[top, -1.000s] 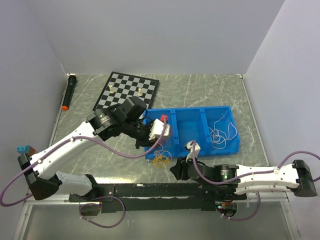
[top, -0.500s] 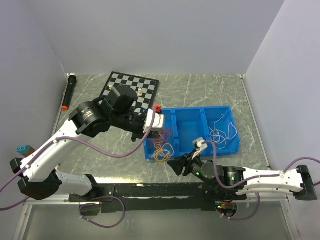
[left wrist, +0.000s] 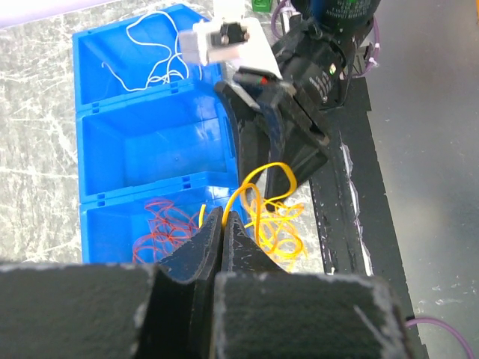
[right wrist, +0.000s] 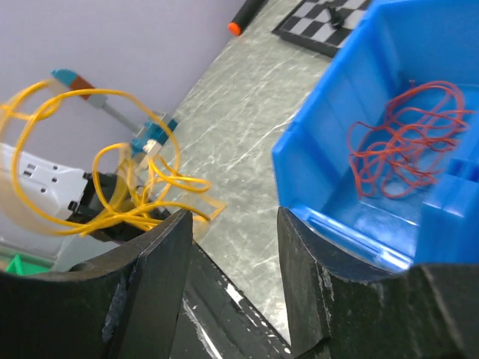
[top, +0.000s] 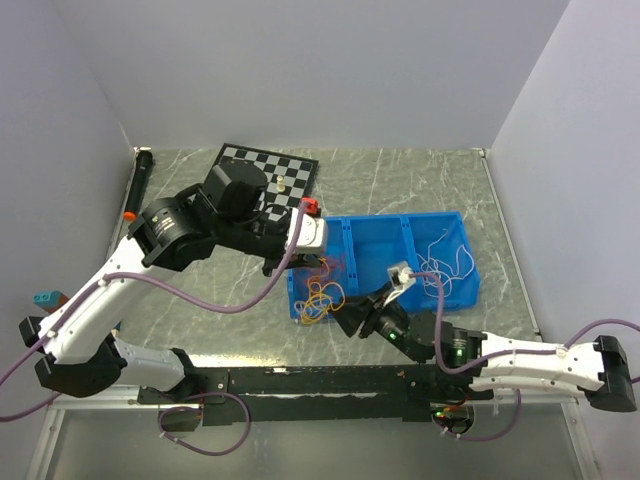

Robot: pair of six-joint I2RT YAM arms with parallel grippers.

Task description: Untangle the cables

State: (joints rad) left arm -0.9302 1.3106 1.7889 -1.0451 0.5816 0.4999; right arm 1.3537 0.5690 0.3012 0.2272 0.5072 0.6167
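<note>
My left gripper [left wrist: 224, 218] is shut on a strand of the yellow-orange cable [left wrist: 273, 224], and the tangle hangs from it just outside the blue bin's near left corner [top: 320, 300]. Beside that tangle my right gripper [right wrist: 232, 224] is open with nothing between its fingers; the yellow loops [right wrist: 112, 179] lie left of its left finger [right wrist: 153, 284]. From above, the right gripper [top: 342, 318] sits right of the tangle. A red cable [right wrist: 404, 146] lies bunched in the bin's left compartment [left wrist: 161, 224]. A white cable [top: 445, 265] rests in the right compartment.
The blue three-compartment bin [top: 400, 220] stands mid-table, its middle compartment bare. A chessboard [top: 245, 165] with a few pieces lies behind it. A black marker with an orange tip [top: 135, 185] lies by the left wall. The black rail [top: 300, 380] runs along the near edge.
The left arm has swung back and up, lifting the yellow-orange cable tangle with it. The right gripper has moved forward and left toward the tangle at the bin's corner.
</note>
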